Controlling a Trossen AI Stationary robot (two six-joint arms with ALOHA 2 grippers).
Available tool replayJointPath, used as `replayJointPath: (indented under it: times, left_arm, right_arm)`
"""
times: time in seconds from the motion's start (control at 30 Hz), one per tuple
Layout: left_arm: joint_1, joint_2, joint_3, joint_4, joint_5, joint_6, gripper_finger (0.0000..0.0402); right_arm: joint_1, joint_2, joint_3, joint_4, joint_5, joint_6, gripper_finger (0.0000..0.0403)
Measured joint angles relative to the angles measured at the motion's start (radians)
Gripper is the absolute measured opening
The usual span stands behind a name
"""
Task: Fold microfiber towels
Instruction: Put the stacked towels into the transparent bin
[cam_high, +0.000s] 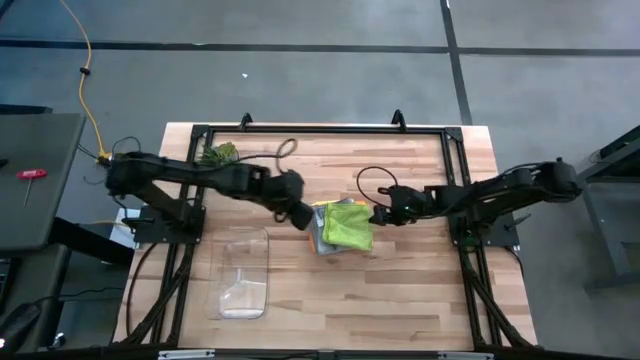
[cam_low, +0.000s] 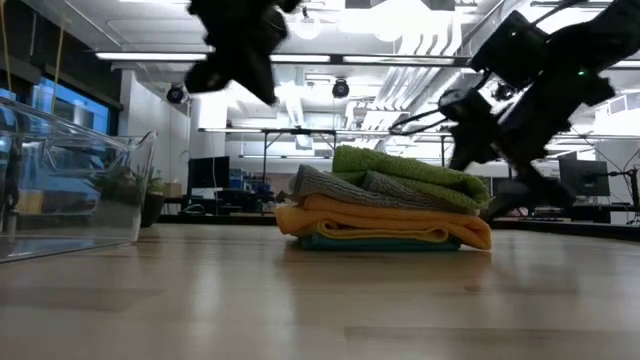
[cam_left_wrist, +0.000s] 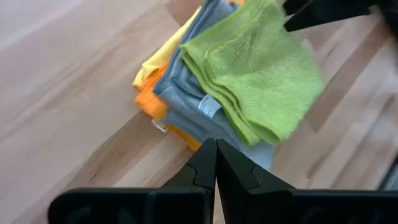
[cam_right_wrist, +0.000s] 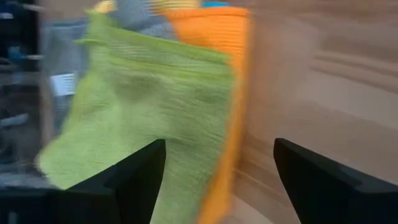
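Watching from my console: I saw five folded towels stacked near the middle of the table, with both arms reaching in from either side.
Stack order: in the low view the teal towel lay at the bottom, the yellow towel and orange towel above it, then the grey towel, and the lime green towel on top.
Green towel: I saw it folded, resting across the grey one and overhanging it toward the right arm's side.
Left gripper: the left gripper sat just beside the stack's left edge and, in the low view, well above the table; in its wrist view its fingers were pressed together with nothing between them.
Right gripper: the right gripper hung just off the stack's right edge; in its wrist view its two fingers stood spread wide, the green towel and the orange edge ahead of them, and I saw nothing pinched.
Bin: a clear plastic bin stood on the left arm's side, nearer the front edge, apart from the stack.
Plant: a small green plant sat near the back-left corner, with a loop of cord beside it.
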Motion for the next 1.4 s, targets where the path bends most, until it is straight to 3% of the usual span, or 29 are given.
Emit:
replayJointPath:
  times: [0.37,0.73,0.97,1.17,1.4]
  left_arm:
    - [-0.009,0.235,0.068,0.068,0.039,0.122,0.0000]
    - [-0.032,0.405,0.068,0.083,0.081,0.175,0.0000]
    - [-0.033,0.469,0.068,0.093,0.098,0.180,0.0000]
    - [-0.033,0.474,0.069,0.101,0.109,0.196,0.0000]
    - [-0.032,0.474,0.069,0.101,0.109,0.196,0.0000]
  right_arm:
    - [0.003,0.209,0.002,0.225,-0.034,-0.016,0.0291]
    - [0.013,0.258,0.003,0.314,-0.062,0.001,0.0291]
    - [0.041,0.401,0.027,0.505,-0.068,0.079,0.0291]
    - [0.058,0.512,0.139,0.512,-0.077,0.070,0.0291]
    - [0.054,0.535,0.178,0.496,-0.061,0.053,0.0285]
